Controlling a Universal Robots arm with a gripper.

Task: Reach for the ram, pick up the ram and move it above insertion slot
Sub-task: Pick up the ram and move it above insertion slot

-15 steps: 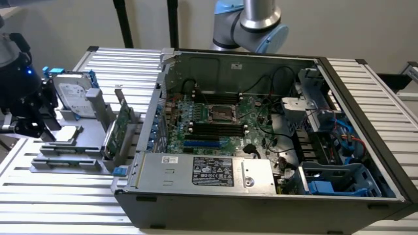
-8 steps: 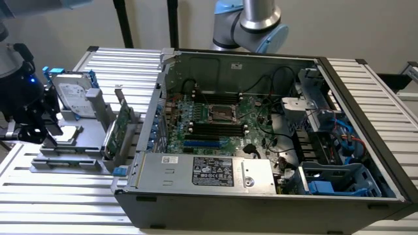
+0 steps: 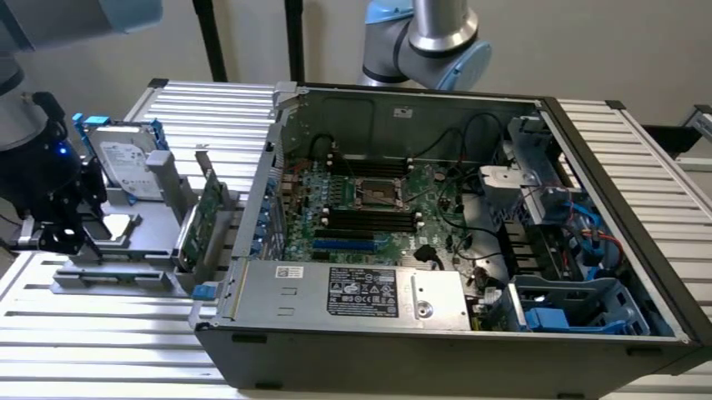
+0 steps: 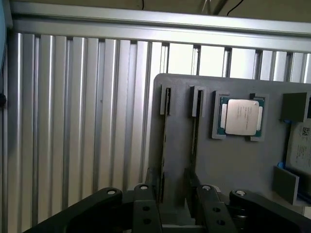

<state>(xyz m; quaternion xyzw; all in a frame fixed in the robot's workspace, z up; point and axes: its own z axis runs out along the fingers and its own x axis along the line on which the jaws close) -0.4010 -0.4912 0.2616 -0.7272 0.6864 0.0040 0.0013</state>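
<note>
Hovering low over the gray holder, the gripper has its fingers spread a little apart, with a narrow gap between them, and they pinch nothing. They sit at the near end of the holder's two narrow slots. The ram stands on edge in one of those slots and shows as a thin dark strip just beside one finger; whether they touch cannot be told. A processor lies in a recess near the slots. The holder rests on a slatted aluminium desk, at the exterior view's left of an open computer case. A hard drive and a green card also stand on the holder. A pale wall lies behind.
</note>
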